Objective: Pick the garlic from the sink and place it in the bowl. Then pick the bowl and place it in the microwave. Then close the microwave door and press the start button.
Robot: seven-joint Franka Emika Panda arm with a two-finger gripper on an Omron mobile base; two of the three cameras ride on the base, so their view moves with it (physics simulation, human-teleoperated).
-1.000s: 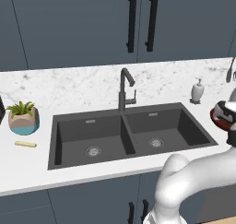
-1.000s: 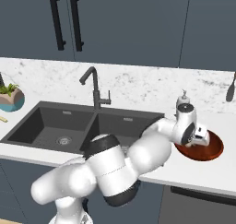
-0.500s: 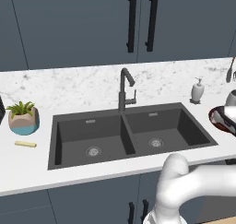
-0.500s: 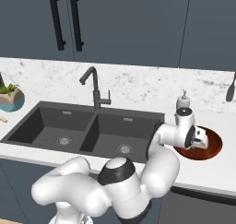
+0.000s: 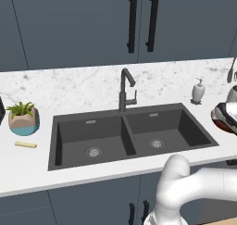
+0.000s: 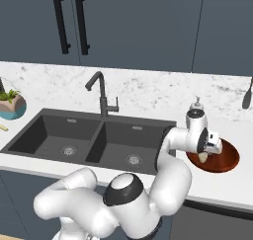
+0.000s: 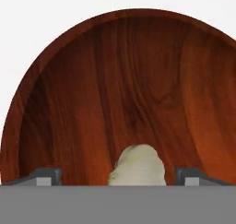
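The reddish-brown bowl [image 7: 133,89] stands on the white counter right of the sink [image 6: 54,135], seen also at the right edge of the left base view as bowl [image 5: 223,119]. My gripper [image 7: 119,177] hangs just above it, pointing down into it, and is open. The cream garlic [image 7: 138,167] sits between the fingertips [image 7: 44,177] with a gap on each side, low over the bowl's floor. In the right base view the gripper [image 6: 210,144] is over the bowl [image 6: 225,160] with the garlic [image 6: 203,157] under it. The microwave and its door are out of view.
A soap dispenser [image 5: 198,90] stands behind the bowl near the wall. The dark faucet [image 5: 125,87] rises behind the sink [image 5: 134,136]. A teal plant pot [image 5: 23,120] and a yellow stick [image 5: 25,145] lie on the left counter. Dark blue cabinets hang above.
The jaws have spread wide and let go of the garlic, which now sits loose between them over the bowl. The hand has stayed over the bowl.
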